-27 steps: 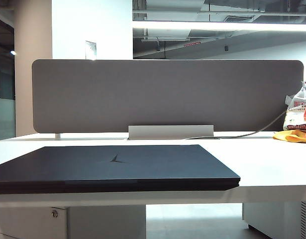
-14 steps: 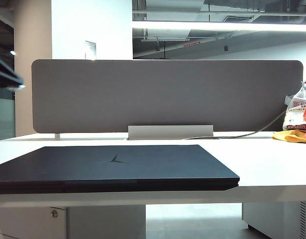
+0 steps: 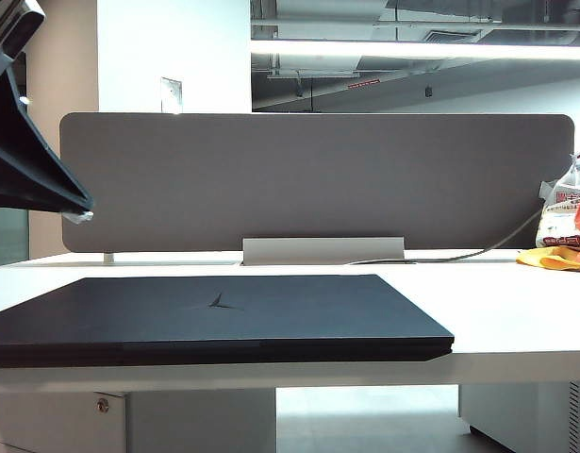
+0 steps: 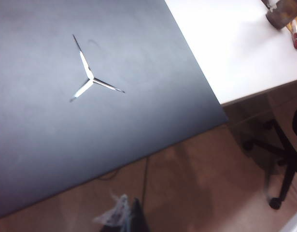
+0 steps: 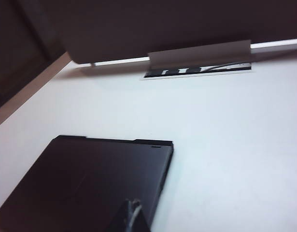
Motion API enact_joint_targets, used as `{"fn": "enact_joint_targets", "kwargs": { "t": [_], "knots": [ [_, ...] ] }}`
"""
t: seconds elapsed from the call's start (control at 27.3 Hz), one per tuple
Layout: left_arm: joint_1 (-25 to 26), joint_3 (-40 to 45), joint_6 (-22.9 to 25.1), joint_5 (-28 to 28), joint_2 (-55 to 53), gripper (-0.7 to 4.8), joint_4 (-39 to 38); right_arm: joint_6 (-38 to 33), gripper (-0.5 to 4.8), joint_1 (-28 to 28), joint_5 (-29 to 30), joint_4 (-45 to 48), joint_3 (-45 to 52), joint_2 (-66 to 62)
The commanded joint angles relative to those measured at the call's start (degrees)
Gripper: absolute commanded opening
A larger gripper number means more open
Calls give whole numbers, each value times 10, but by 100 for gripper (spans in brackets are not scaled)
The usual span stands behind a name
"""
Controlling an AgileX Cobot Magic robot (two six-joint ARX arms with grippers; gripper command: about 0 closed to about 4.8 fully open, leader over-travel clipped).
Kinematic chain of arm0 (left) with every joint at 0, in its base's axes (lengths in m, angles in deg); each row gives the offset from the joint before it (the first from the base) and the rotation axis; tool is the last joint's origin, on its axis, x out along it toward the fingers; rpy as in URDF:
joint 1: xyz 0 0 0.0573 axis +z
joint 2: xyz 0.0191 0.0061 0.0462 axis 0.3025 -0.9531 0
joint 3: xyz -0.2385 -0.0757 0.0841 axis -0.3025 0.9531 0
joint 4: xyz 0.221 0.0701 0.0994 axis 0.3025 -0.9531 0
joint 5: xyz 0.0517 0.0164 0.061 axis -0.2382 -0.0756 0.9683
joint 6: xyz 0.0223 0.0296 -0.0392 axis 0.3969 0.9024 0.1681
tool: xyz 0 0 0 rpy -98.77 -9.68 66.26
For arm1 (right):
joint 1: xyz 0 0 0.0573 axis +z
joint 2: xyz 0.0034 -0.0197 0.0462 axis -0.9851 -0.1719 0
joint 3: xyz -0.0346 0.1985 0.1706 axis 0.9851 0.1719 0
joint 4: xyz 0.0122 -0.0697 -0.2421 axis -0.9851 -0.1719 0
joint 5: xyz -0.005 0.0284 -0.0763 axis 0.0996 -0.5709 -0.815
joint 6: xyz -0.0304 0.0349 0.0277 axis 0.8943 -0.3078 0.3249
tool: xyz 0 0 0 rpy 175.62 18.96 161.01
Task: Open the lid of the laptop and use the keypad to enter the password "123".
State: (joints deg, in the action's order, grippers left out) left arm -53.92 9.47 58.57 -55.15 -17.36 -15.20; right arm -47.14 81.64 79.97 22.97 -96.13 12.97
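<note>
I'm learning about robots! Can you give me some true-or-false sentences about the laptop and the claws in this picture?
1. The laptop is shut. True.
2. The lid has a Y-shaped emblem on it. True.
3. The left claw is gripping the lid. False: it hangs above the laptop, shut on nothing.
4. The right claw is open wide. False: it is shut, high above the table.
5. The keypad is showing. False: the closed lid hides it.
</note>
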Motion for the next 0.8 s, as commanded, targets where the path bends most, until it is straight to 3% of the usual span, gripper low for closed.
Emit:
{"fn": "enact_joint_targets", "kwargs": {
  "t": [0.04, 0.4, 0.8],
  "knots": [
    [-1, -3, 5, 8, 1, -6, 6, 9, -5, 16, 4, -48, -41, 0],
    [-1, -3, 4, 7, 1, -6, 5, 9, -5, 107, 18, -122, -96, -41],
    [-1, -3, -11, -4, 0, -6, 3, 9, -5, 274, 0, -149, -96, -134]
  ]
}}
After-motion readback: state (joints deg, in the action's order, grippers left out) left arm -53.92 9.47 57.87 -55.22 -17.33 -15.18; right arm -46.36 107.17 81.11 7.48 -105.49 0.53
